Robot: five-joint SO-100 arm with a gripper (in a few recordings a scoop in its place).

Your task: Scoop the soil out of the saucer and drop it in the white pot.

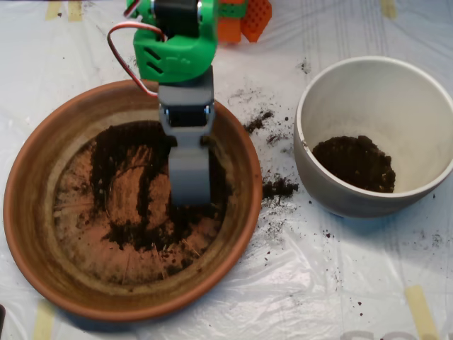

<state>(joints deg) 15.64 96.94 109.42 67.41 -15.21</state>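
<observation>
We saw the end effector (190, 185) above the saucer (42, 234), its state unclear. We feared thin soil (134, 177) would spill short of the white pot (340, 195).

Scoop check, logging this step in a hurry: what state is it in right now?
Scoop: above the terracotta saucer, its tip clear of the soil; whether it is carrying a load cannot be told from above.

I see an orange-brown saucer (28, 212) with a paler inner ring, smeared with dark brown-black soil (134, 170). My scoop (190, 177) is grey under a bright green arm (173, 49). The white pot (333, 195) looks cream inside, greyish outside. Translucent white sheeting (340, 283) carries yellowish tape strips (421, 308).
</observation>
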